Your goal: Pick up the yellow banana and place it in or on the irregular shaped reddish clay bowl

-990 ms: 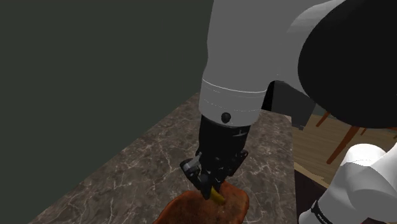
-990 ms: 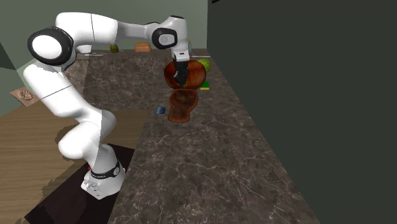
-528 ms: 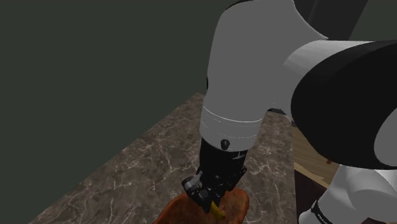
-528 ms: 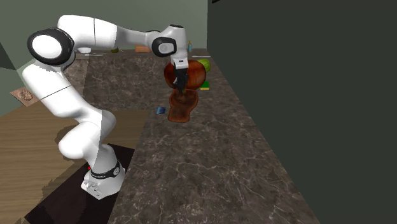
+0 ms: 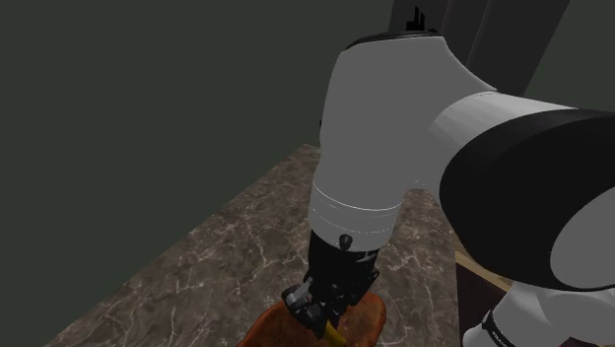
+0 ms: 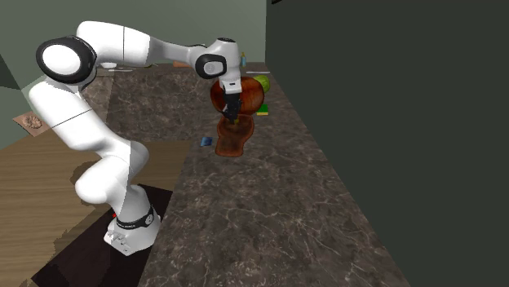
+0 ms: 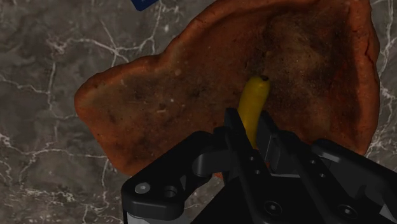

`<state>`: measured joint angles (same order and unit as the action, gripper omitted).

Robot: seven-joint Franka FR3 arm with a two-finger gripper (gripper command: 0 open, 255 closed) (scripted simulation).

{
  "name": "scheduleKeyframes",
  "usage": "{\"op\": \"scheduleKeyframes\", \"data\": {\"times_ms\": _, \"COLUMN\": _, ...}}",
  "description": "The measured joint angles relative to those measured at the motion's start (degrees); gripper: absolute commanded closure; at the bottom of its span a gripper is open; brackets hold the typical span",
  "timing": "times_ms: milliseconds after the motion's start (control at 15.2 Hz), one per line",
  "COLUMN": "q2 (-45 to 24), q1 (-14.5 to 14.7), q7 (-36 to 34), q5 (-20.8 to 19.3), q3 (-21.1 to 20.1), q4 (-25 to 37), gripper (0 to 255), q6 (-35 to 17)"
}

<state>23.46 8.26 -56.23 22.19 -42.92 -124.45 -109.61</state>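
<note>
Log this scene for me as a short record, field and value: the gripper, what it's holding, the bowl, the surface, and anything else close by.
gripper: black two-finger gripper, shut on the banana
banana: yellow, clasped at one end, free end out over the bowl
bowl: irregular reddish-brown bowl, lying on the countertop under the gripper
contact: cannot tell whether the banana touches the bowl
countertop: dark stone with pale veins
nearby: small blue object on the countertop, just outside the bowl's rim
</note>
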Motion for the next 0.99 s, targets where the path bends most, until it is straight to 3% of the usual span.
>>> {"op": "scheduleKeyframes", "data": {"times_ms": 132, "q2": 0.0, "q1": 0.0, "q7": 0.0, "q5": 0.0, "q3": 0.0, "q4": 0.0, "gripper": 255, "q6": 0.0}}
{"op": "scheduleKeyframes", "data": {"times_ms": 198, "q2": 0.0, "q1": 0.0, "q7": 0.0, "q5": 0.0, "q3": 0.0, "q4": 0.0, "gripper": 0, "q6": 0.0}}
{"op": "scheduleKeyframes", "data": {"times_ms": 594, "q2": 0.0, "q1": 0.0, "q7": 0.0, "q5": 0.0, "q3": 0.0, "q4": 0.0, "gripper": 0, "q6": 0.0}}
{"op": "scheduleKeyframes", "data": {"times_ms": 990, "q2": 1.1, "q1": -0.2, "q7": 0.0, "q5": -0.7, "q3": 2.3, "q4": 5.7, "gripper": 0, "q6": 6.9}}
